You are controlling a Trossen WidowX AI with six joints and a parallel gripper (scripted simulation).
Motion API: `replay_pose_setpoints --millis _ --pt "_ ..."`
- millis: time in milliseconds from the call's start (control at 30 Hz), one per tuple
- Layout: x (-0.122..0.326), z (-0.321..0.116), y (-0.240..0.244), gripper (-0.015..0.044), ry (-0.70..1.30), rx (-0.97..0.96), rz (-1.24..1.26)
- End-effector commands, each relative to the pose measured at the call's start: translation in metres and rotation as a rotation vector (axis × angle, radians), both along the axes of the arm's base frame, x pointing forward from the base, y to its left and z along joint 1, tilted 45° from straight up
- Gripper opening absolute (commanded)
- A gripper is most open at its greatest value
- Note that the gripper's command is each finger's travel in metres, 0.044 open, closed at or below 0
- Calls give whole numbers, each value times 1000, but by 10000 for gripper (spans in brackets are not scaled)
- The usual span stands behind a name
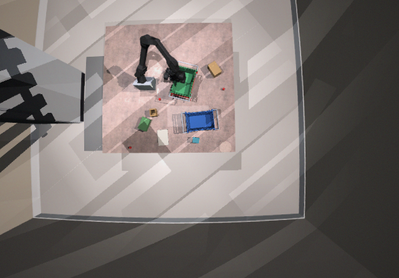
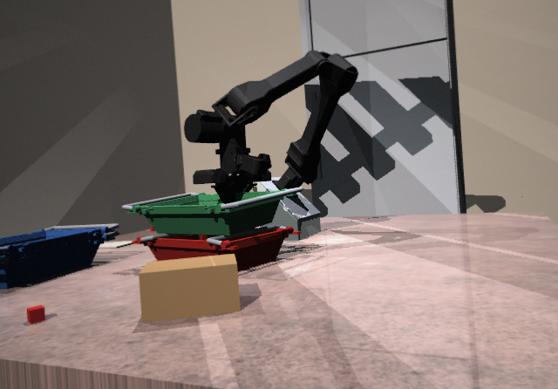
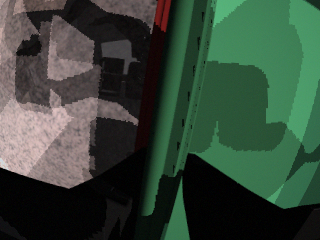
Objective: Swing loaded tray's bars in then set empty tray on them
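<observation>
- Cube [image 1: 223, 88] [image 2: 36, 314], small and red, nearest on the worktop [image 1: 128, 33] [image 2: 405, 312]; perhaps a stray, playing no part in the stacking.
- Tan box [image 1: 214, 69] [image 2: 189, 290], beside the stack, close enough to deserve some care when the arm leaves.
- Blue tray [image 1: 199, 121] [image 2: 49, 258], standing apart; from overhead its inside shows no blocks.
- Red tray [image 1: 175, 95] [image 2: 256, 254] [image 3: 159, 30], the lower one and presumably the loaded one (its contents are mostly covered). Its grey bars [image 2: 216, 242] look swung in – the rests meant to keep the upper tray off the load.
- Green tray [image 1: 184, 90] [image 2: 189, 222] [image 3: 175, 75], the empty one, sits above the red, close to level. Whether both bars truly bear it, I cannot tell.
- Jaws [image 1: 180, 76] [image 2: 232, 197], clenched on the green tray's side wall, probably to steer its whole floor down evenly – letting go too soon could let one end slip inside. Once it is seated, only the release should remain.
</observation>
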State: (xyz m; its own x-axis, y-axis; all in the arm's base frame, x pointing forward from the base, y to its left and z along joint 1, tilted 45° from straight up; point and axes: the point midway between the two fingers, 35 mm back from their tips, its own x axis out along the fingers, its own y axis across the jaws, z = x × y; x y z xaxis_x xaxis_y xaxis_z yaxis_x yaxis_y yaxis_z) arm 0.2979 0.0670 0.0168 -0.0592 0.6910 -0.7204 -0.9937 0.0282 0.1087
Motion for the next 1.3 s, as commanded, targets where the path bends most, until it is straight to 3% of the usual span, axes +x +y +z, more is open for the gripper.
replay_pose_setpoints --millis 0,767,1267 --pt "-6 -1 7 0 19 6 18" --pt "-6 -1 7 0 19 6 18" --pt "-6 -1 7 220 19 6 18"
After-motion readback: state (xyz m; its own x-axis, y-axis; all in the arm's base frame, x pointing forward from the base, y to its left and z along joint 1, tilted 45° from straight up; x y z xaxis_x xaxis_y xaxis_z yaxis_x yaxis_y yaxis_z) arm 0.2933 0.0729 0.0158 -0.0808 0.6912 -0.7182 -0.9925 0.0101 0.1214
